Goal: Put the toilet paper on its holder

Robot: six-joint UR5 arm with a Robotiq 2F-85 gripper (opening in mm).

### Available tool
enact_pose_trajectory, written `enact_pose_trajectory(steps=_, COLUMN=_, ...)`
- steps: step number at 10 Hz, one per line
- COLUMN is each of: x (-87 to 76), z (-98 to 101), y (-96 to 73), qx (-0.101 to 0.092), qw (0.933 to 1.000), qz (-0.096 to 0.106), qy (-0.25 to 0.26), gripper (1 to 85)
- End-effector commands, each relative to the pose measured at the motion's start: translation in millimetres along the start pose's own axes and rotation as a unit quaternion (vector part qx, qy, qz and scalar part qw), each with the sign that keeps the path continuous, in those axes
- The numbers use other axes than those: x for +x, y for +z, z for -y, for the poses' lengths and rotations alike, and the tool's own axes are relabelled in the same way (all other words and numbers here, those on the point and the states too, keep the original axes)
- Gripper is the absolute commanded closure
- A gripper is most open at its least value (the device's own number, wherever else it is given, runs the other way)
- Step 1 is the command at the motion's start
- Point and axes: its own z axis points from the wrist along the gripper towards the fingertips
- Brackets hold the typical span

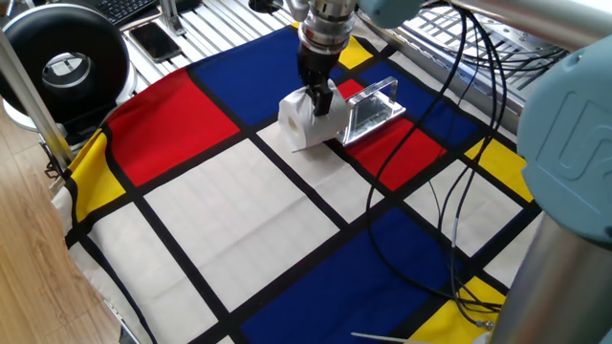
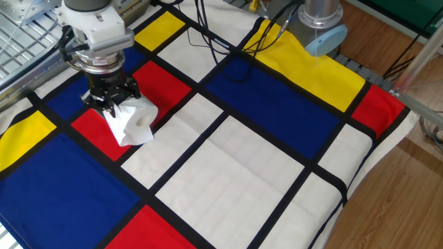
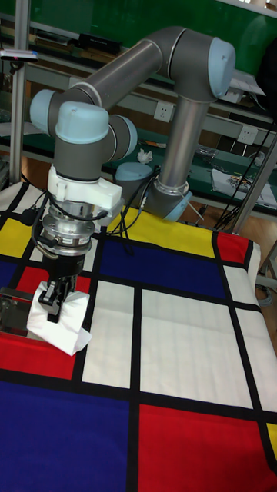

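White tissue is what I have in the gripper [image 1: 320, 98]: its 2 fingers are clamped on the toilet paper [image 1: 304, 120], pinching the soft roll near its top so it bulges below. The roll sits low over the checked cloth [image 1: 239, 191], in the red square toward the far edge in one fixed view, and I cannot tell whether its underside touches the fabric. Just beside it, on the side away from the roll's visible face, stands the chrome holder [image 1: 371, 108], its mirror plate flat on the cloth; the roll looks to be touching or nearly touching it. The tall fixed view shows the roll [image 3: 60, 323] pressed up next to the plate [image 3: 14, 309] at the cloth's left edge.

I judge this as the threading step: the roll is carried and brought alongside the fixture, not yet seated. The holder's bar is in view, so my next move calls for lining the hollow core up with it, then sliding the roll on.
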Motion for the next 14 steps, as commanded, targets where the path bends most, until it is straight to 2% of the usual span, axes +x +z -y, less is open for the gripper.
enact_pose_trajectory(steps=1, x=-4.2, z=-2.6, y=-1.7, qx=-0.007, qw=0.9997, qz=0.02, qy=0.01, gripper=84.3)
enact_pose_trajectory(steps=3, x=-7.6, z=-3.8, y=-1.9, qx=-0.01, qw=0.9993, qz=0.026, qy=0.024, gripper=84.3)
enact_pose_trajectory(steps=7, x=-11.5, z=0.2, y=-2.1, qx=-0.003, qw=0.9986, qz=0.034, qy=0.041, gripper=84.3)
enact_pose_trajectory(steps=10, x=-11.2, z=3.9, y=-2.1, qx=0.004, qw=0.9984, qz=0.034, qy=0.045, gripper=84.3)
enact_pose_trajectory(steps=14, x=-5.6, z=1.9, y=-0.9, qx=0.003, qw=0.9988, qz=0.029, qy=0.038, gripper=84.3)
